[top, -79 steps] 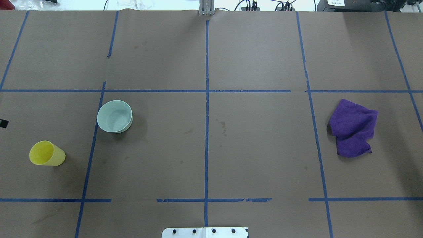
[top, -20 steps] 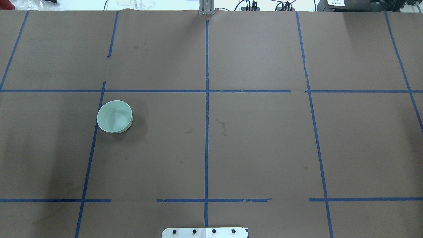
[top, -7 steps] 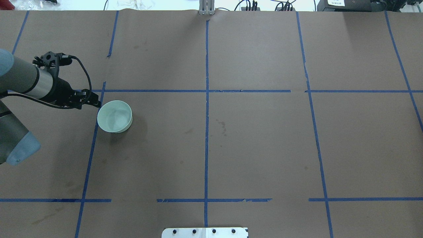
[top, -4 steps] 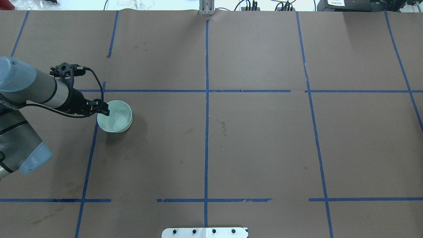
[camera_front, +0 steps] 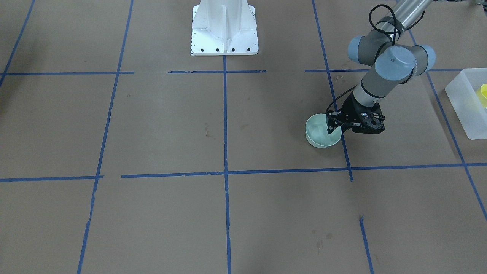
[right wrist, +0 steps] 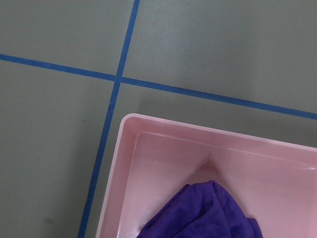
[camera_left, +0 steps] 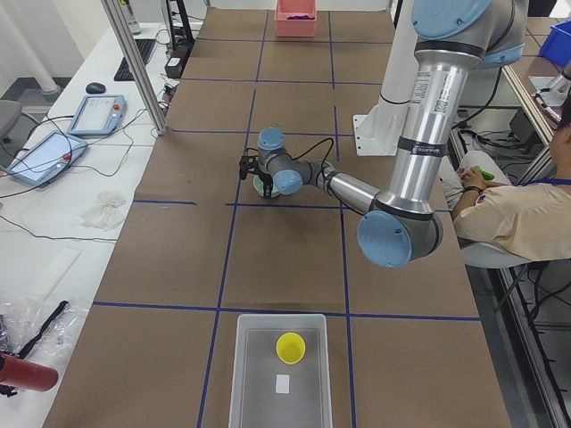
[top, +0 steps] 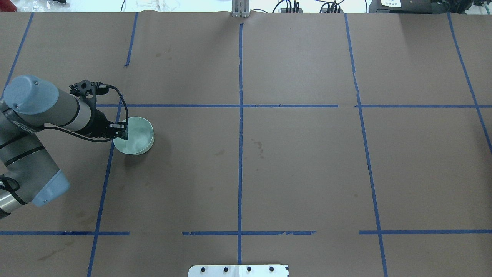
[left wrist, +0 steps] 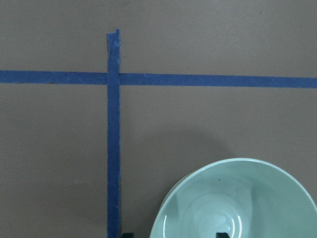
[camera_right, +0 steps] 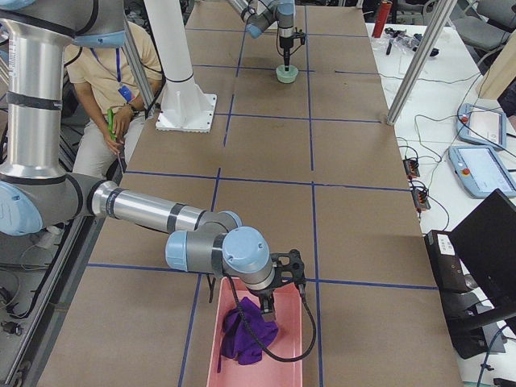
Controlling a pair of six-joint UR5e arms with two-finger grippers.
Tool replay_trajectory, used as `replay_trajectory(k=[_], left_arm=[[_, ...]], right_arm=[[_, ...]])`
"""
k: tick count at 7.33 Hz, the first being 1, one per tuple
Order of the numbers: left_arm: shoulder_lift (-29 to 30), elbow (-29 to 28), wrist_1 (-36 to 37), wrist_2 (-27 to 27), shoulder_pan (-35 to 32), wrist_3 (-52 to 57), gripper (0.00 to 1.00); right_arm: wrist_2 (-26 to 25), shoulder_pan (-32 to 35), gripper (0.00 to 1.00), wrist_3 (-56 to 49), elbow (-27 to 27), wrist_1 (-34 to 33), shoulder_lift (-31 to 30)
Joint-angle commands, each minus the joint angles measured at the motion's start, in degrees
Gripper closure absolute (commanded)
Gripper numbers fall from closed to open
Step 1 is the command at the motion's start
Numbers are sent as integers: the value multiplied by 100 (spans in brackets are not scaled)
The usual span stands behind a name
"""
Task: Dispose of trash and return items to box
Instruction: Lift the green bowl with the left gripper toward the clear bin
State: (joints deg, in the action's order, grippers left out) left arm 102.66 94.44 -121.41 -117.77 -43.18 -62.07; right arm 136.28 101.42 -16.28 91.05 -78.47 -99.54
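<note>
Yellow cup [camera_left: 290, 348] inside box [camera_left: 259, 397], bowl [top: 138, 137] upright

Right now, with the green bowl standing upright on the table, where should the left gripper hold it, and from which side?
Probably the thin rim wall nearest the left gripper, taken from above: the bowl stands mouth-up and looks too wide to span. The gripper is placed so, one finger inside, one outside the wall.

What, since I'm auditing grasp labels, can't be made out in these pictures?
- Right tool: open or shut unclear; only the exterior right view shows it, small.
- Left tool: fingertips cut by its wrist view's bottom edge, so contact with the bowl is unclear.
- Yellow cup: mostly cut off by the front-facing view's right edge.
</note>
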Motion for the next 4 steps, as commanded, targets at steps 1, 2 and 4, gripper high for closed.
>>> replay_trajectory(k=[1,2,4], left_arm=[[-35,13,21,43,20,2,100],[8,109,317,44,-6,45,100],[-9,923,1098,44,-548,429,100]], right_arm=[[4,-9,0,11,0,15,5],[4,-9,0,20,9,16,13],[100,-104,0,115,166,16,101]])
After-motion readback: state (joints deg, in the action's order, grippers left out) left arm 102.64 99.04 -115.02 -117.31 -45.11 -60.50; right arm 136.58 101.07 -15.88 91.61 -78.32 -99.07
